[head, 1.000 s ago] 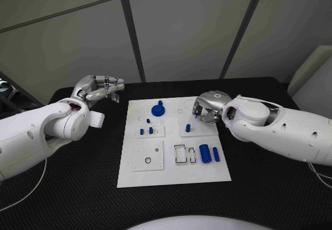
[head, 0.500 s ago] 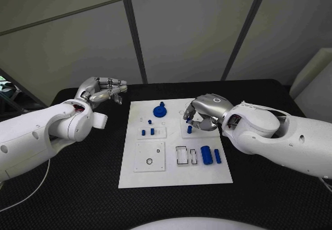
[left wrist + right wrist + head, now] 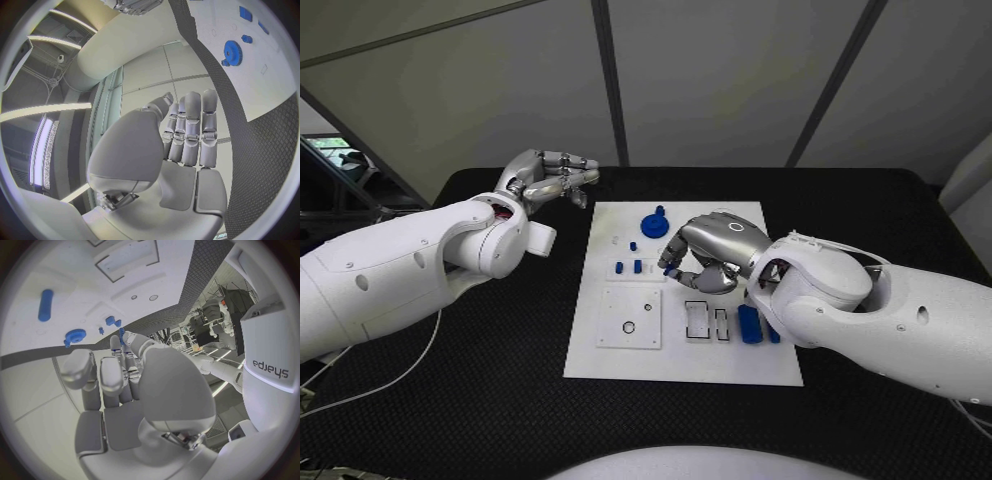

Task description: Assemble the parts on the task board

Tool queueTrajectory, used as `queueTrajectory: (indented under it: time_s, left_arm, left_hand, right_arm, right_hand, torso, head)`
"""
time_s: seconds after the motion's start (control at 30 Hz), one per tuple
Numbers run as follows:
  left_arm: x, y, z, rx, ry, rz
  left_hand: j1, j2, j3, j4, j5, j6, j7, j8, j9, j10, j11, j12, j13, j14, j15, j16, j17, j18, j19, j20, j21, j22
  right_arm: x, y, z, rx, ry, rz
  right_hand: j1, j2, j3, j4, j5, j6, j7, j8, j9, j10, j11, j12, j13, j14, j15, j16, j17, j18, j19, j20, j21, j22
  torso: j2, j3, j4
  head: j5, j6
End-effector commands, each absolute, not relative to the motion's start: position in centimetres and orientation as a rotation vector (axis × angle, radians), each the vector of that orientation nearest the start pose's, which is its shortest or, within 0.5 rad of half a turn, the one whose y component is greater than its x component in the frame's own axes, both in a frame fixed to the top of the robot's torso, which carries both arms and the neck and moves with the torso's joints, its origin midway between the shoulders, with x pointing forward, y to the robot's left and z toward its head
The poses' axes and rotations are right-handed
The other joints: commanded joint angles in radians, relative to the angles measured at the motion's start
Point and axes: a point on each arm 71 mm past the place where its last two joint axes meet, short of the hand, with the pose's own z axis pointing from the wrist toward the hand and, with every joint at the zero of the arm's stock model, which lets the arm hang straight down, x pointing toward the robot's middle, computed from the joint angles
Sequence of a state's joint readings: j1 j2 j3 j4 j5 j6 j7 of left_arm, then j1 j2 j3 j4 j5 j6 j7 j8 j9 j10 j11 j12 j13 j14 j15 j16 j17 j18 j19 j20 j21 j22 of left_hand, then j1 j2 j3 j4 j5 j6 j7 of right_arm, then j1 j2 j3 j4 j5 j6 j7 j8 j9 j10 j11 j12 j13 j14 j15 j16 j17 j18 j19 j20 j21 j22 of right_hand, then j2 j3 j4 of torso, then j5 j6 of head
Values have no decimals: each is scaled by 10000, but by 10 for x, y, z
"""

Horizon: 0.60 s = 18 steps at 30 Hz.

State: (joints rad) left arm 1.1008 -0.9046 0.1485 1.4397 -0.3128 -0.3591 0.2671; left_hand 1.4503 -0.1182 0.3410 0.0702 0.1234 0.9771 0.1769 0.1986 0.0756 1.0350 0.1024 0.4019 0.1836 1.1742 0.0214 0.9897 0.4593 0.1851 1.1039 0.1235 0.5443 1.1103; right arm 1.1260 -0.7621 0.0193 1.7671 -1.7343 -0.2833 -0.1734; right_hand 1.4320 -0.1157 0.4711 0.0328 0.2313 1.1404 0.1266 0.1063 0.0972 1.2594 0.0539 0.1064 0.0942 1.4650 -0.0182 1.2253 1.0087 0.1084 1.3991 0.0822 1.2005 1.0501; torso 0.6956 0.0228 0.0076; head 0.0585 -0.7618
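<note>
The right hand (image 3: 708, 250) pinches a small blue peg (image 3: 122, 333) over the white board (image 3: 684, 366), while the left hand (image 3: 548, 178) hangs curled and empty at the board's far left.

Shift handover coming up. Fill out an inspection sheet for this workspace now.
Surface: black table, task board lying flat mid-table.
Job's things: blue gear at the board's far end; small blue parts mid-board; blue cylinder beside the right arm.
Clutter: nothing seen.
Hands: left hand off the board's far left corner, fingers curled, holding nothing; right hand over mid-board, a blue part at its fingertips, grip unclear.
Cables: a thin cable trailing under the left arm.
Surroundings: grey wall panels behind.
</note>
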Motion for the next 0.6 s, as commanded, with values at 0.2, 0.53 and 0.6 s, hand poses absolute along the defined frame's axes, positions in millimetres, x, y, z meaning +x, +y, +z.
queueTrajectory:
  time_s: [0.2, 0.53, 0.6]
  left_arm:
    - [508, 262, -164, -9490, 13861, -13248]
    - [507, 252, -163, -9409, 13945, -13504]
    - [507, 251, -163, -9403, 13955, -13524]
  left_hand:
    - [-29, 63, 70, -3, 61, -26, 26, -21, -11, -75, 7, 44, 12, 11, 25, -61, -13, -28, 91, 12, -60, -23]
    - [-33, 69, 77, 0, 70, -34, 30, -23, -13, -84, 10, 48, 13, 6, 28, -67, -15, -28, 92, 13, -68, -28]
    - [-46, 69, 79, 7, 75, -40, 34, -23, -14, -94, 15, 53, 15, -1, 32, -74, -18, -28, 91, 15, -77, -35]
  right_arm:
    - [409, -75, -192, -4890, 15812, 8794]
    - [413, -64, -214, -5080, 16033, 8586]
    - [413, -62, -216, -5113, 16078, 8580]
  right_hand:
    - [-27, -29, 21, -80, 76, -10, 81, -47, 1, 19, 61, -69, 17, 331, -65, 79, 23, -79, -4, -48, 72, 32]
    - [-17, -30, 33, -116, 166, -18, 99, -61, 2, 19, 75, -97, 28, 322, -53, 106, 37, -83, -17, -38, 113, 72]
    - [-17, -30, 33, -116, 166, -18, 99, -61, 2, 19, 75, -97, 28, 322, -53, 106, 37, -83, -17, -38, 113, 72]
  torso:
    - [3, -15, 19]
    - [5, -2, 20]
    - [-2, 2, 5]
  head:
    - [403, -173]
    - [567, -293]
    - [601, -306]
